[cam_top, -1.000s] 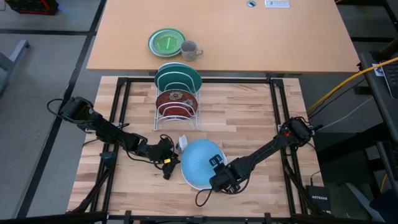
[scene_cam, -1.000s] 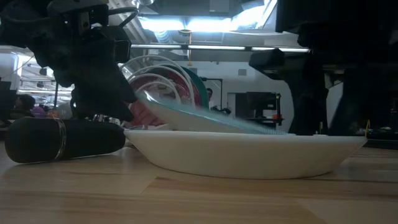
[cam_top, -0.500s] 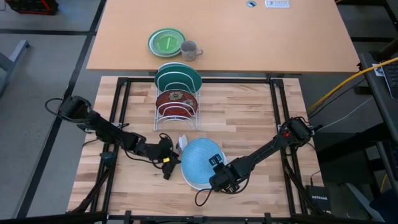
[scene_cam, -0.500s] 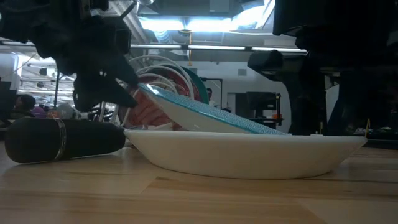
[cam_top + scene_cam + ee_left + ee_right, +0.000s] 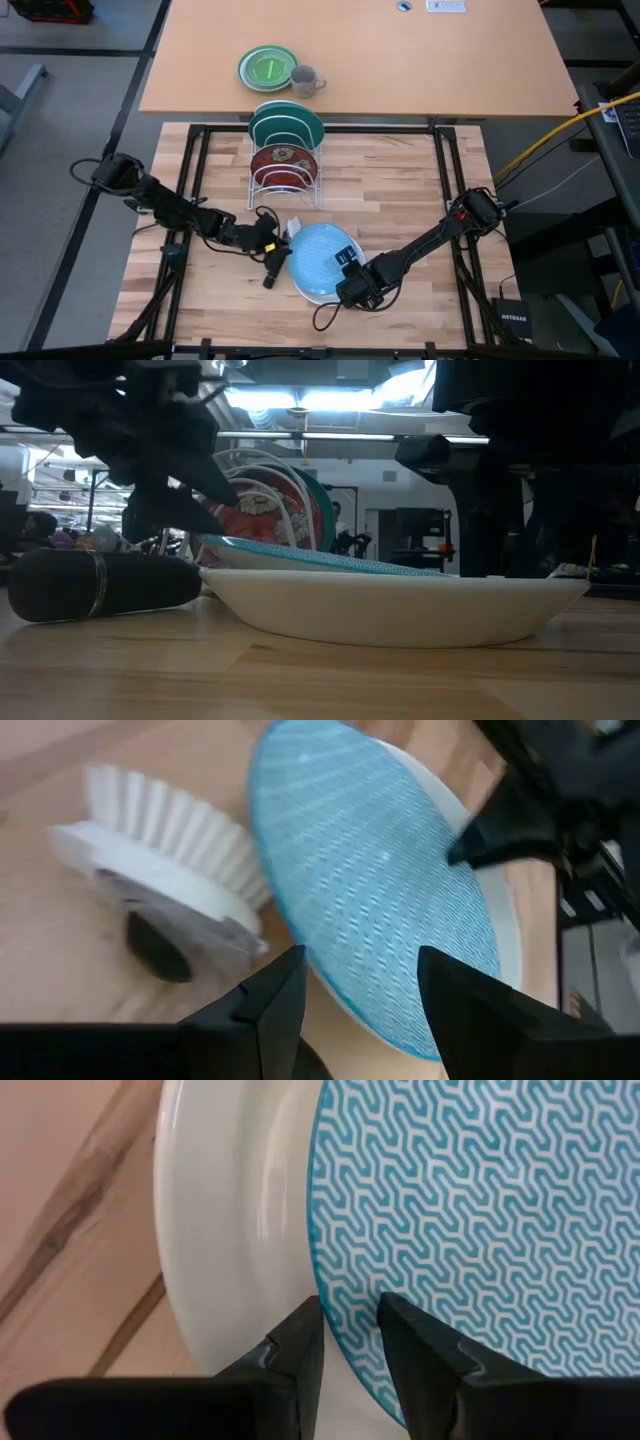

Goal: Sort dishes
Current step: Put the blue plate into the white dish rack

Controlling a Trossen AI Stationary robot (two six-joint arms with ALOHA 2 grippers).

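The light blue speckled plate point(image 5: 320, 262) lies on the plain white plate point(image 5: 400, 610), its left edge point(image 5: 205, 542) a little raised. My left gripper point(image 5: 270, 252) is at that left edge, open at its rim. My right gripper point(image 5: 348, 264) is at the plate's near-right edge, its fingers close together over the rim point(image 5: 322, 1295). The teal plate point(image 5: 287, 122) and the dark red patterned plate point(image 5: 284, 160) stand on edge in the wire rack point(image 5: 285, 190). My left gripper is open at the light blue plate's left rim point(image 5: 345, 1005), which lies below the two fingers point(image 5: 275, 1005). It comes slanting down from the table's left. The plate's left edge is just above the white plate; its right part rests inside it. My right gripper has the light blue plate's near-right rim point(image 5: 330, 1315) between its two fingers point(image 5: 300, 1345), coming slanting from above on the near right. The fingertips hide the place of contact. That side of the plate lies low in the white plate.
A white dish brush point(image 5: 160, 850) lies by the plates' far-left side. A dark cylinder point(image 5: 100, 585) lies on the table left of the white plate. On the far table stand a small green plate point(image 5: 267, 68) and a grey mug point(image 5: 305, 80). Bare wood shows right of the rack.
My left gripper has moved up and slightly toward the rack. The light blue plate's left edge, held high a second ago, has come down, so the plate lies much flatter on the white plate. Its right edge has stayed where it was.
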